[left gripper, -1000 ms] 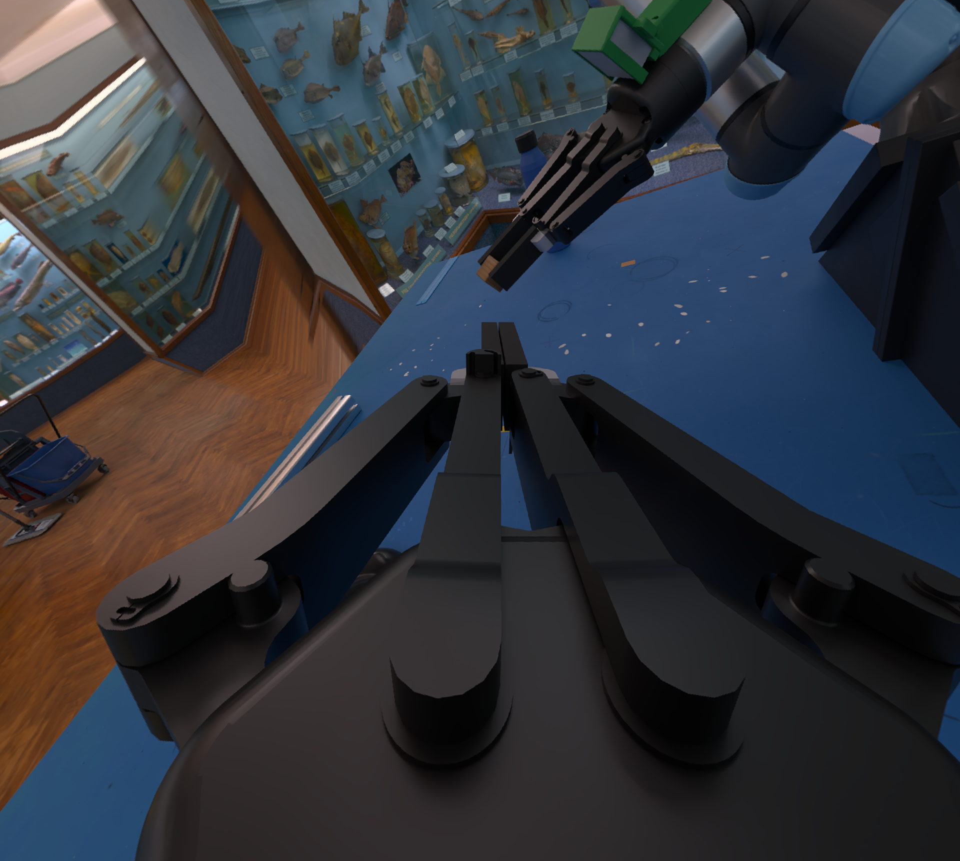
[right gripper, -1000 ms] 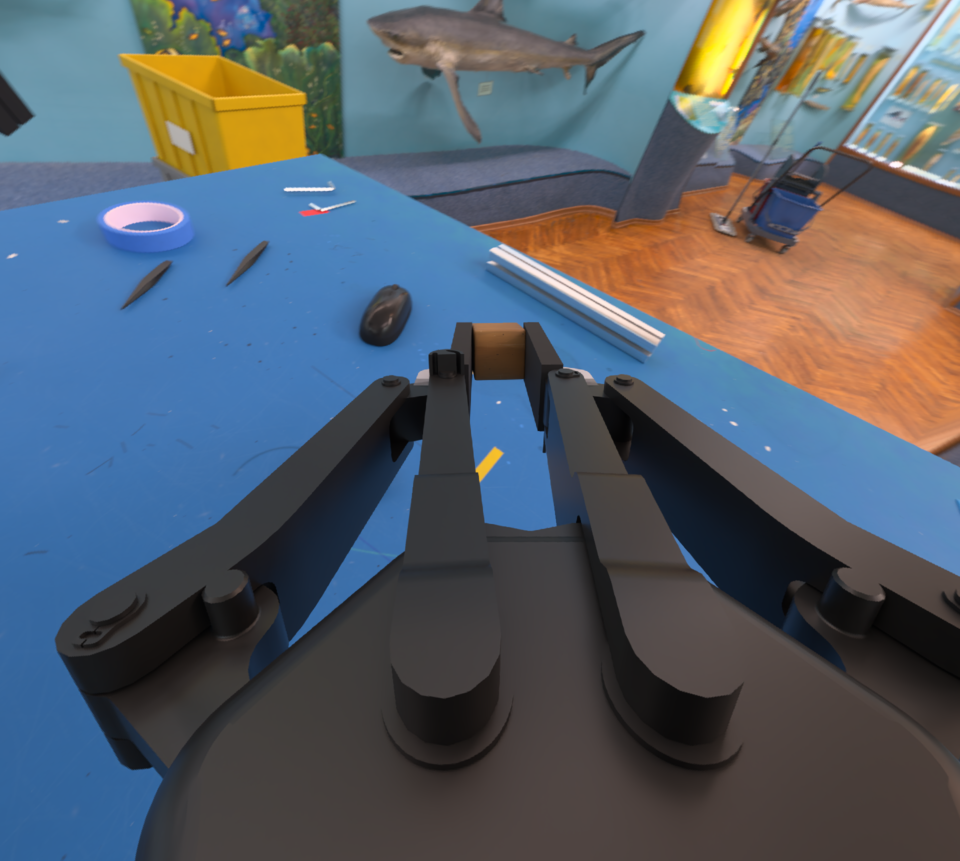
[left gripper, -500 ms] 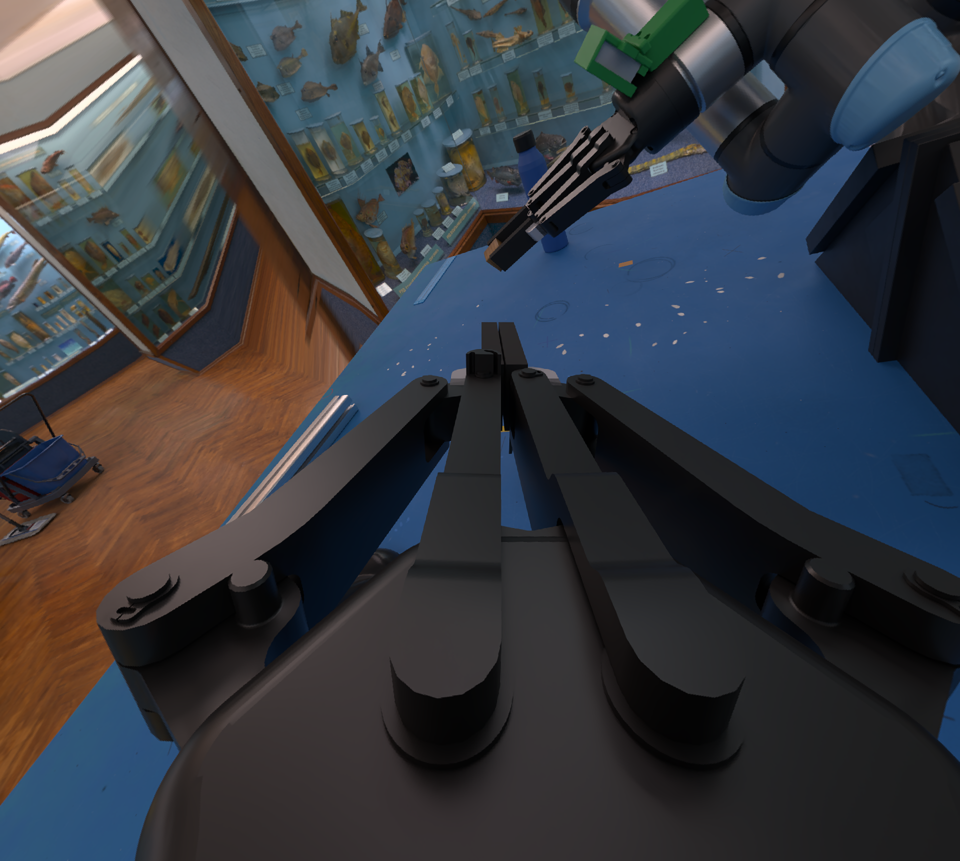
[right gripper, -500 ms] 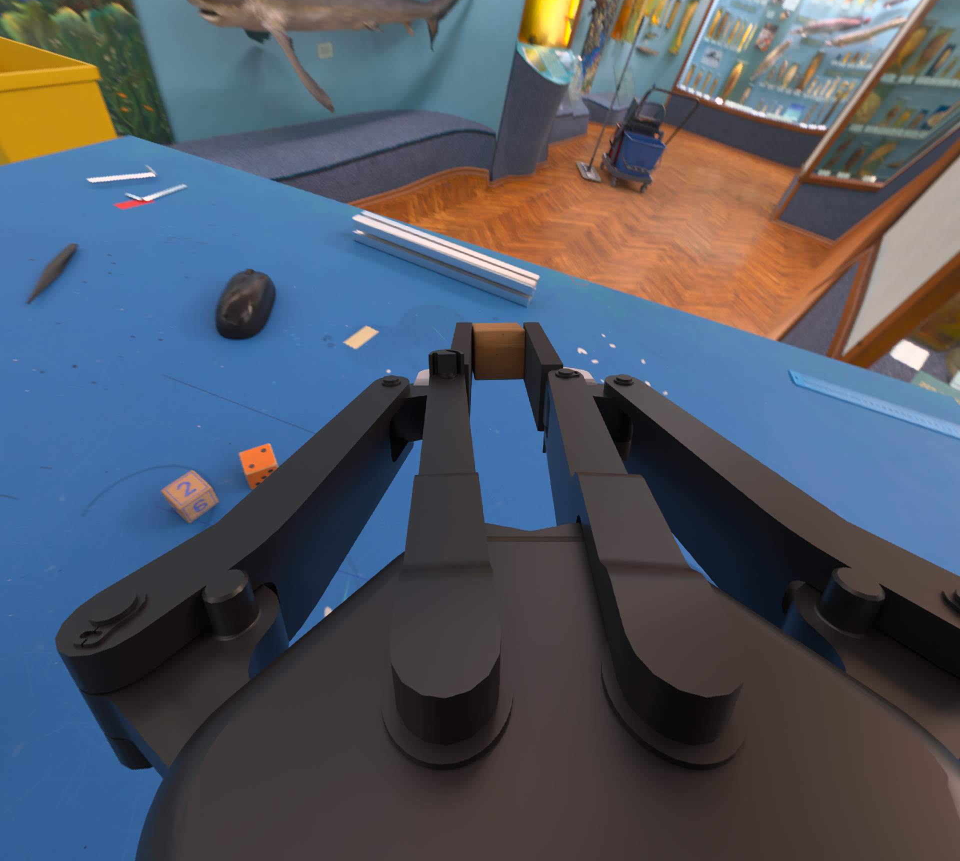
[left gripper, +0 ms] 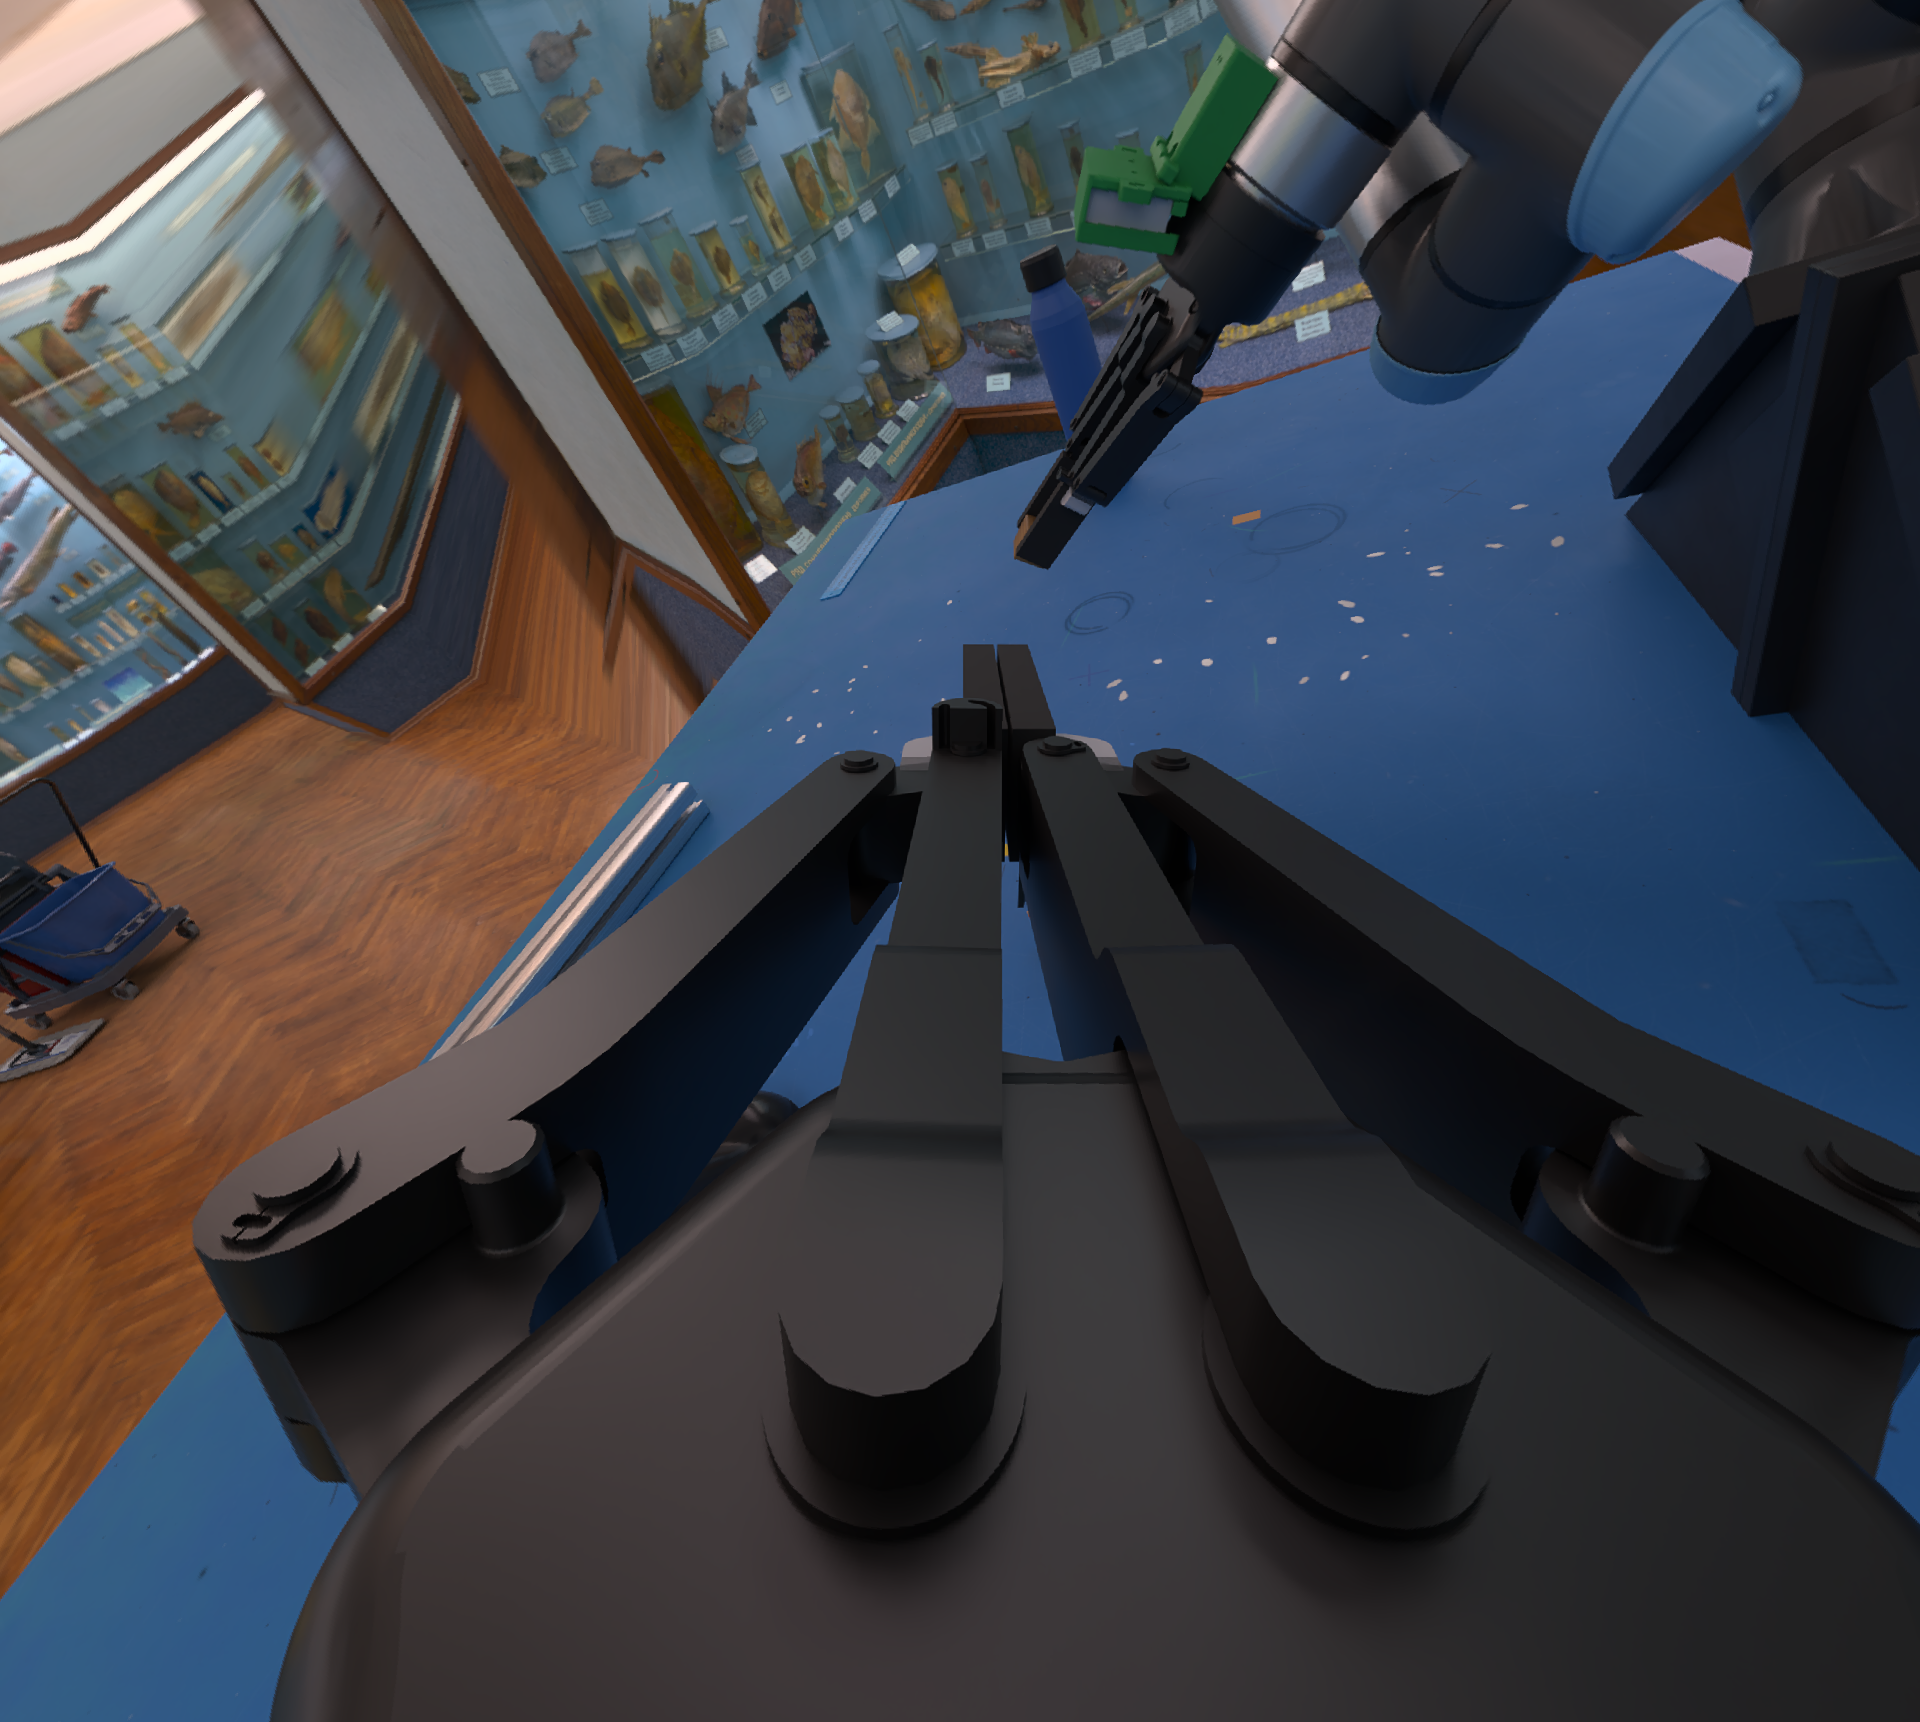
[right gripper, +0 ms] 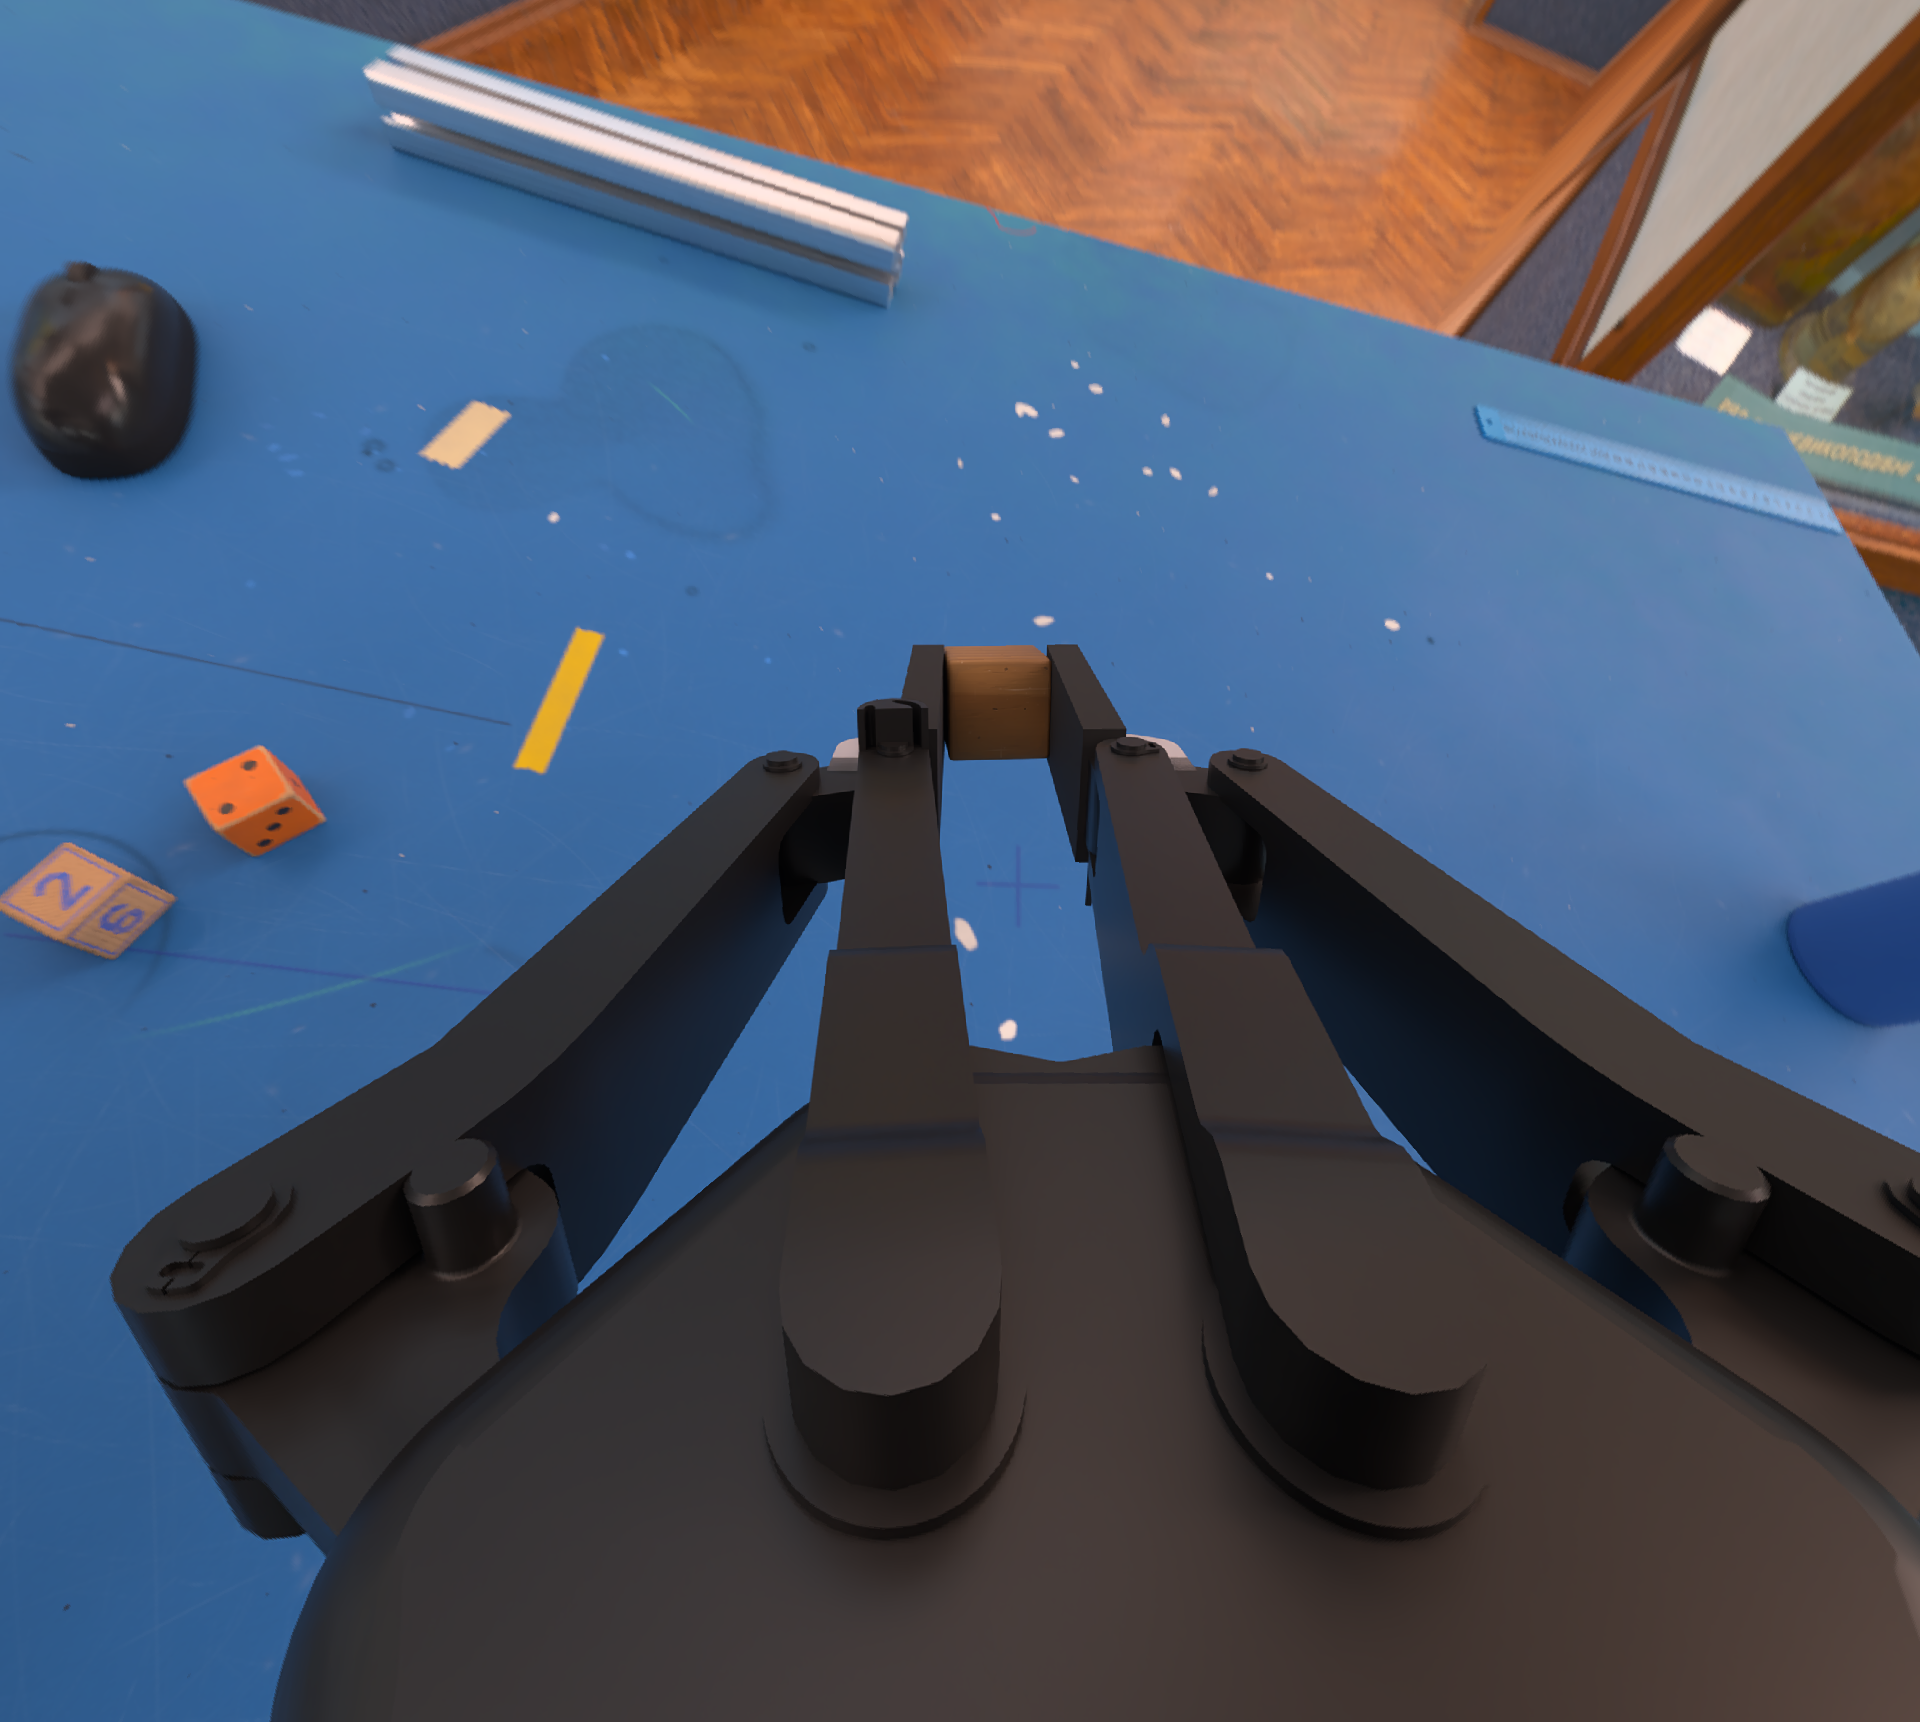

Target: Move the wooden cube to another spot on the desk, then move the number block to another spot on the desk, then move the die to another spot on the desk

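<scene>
Right pincer (right gripper: pixel 995 698) clamped on wooden cube (right gripper: pixel 995 702), held above blue bench (right gripper: pixel 1455 737). Die (right gripper: pixel 255 799) at 9 o'clock of it, number block (right gripper: pixel 85 899) just beyond at 8. Left pincer (left gripper: pixel 997 685) fully closed, empty.

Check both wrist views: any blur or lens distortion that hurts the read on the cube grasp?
Right wrist view: wooden cube sharp between the right gripper fingers; floor beyond the desk a bit soft but its pattern readable. Left wrist view: display cases at the left edge streaked, wide-angle bending throughout; left gripper crisp, fingers together.
</scene>
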You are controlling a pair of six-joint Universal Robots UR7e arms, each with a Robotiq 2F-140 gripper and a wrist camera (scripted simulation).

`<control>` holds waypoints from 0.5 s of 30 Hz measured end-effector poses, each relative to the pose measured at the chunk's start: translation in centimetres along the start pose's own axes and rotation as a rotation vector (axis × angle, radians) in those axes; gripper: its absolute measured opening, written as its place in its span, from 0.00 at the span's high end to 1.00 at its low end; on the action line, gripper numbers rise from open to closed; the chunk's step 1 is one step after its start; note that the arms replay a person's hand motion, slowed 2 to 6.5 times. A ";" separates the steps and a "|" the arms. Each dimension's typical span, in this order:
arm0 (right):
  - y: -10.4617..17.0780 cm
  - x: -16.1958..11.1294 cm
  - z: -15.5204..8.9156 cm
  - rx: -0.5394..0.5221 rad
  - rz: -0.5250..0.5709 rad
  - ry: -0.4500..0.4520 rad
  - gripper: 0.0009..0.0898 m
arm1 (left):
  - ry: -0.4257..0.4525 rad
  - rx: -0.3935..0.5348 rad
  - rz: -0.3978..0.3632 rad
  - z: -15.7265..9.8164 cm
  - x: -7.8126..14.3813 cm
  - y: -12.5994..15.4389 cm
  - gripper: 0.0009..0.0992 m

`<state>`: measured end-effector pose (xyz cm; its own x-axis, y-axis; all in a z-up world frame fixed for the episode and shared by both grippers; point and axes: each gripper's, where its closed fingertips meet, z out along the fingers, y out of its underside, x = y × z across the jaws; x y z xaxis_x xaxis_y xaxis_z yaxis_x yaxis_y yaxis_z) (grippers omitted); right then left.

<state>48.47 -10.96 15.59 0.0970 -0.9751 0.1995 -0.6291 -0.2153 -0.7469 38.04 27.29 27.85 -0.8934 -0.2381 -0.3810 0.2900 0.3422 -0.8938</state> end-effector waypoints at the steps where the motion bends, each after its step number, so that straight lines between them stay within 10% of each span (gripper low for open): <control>1: 0.4 0.3 0.3 -0.019 0.005 0.006 0.72 | 0.001 -0.001 0.000 0.0 0.0 0.0 1.00; 15: 5.4 2.4 4.0 -0.223 0.075 0.032 0.72 | 0.010 -0.016 0.003 0.3 0.2 0.3 1.00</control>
<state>48.40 -14.68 9.53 0.0215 -0.9850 0.1712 -0.7885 -0.1220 -0.6028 38.03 27.02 27.45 -0.8958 -0.2282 -0.3813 0.2873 0.3573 -0.8887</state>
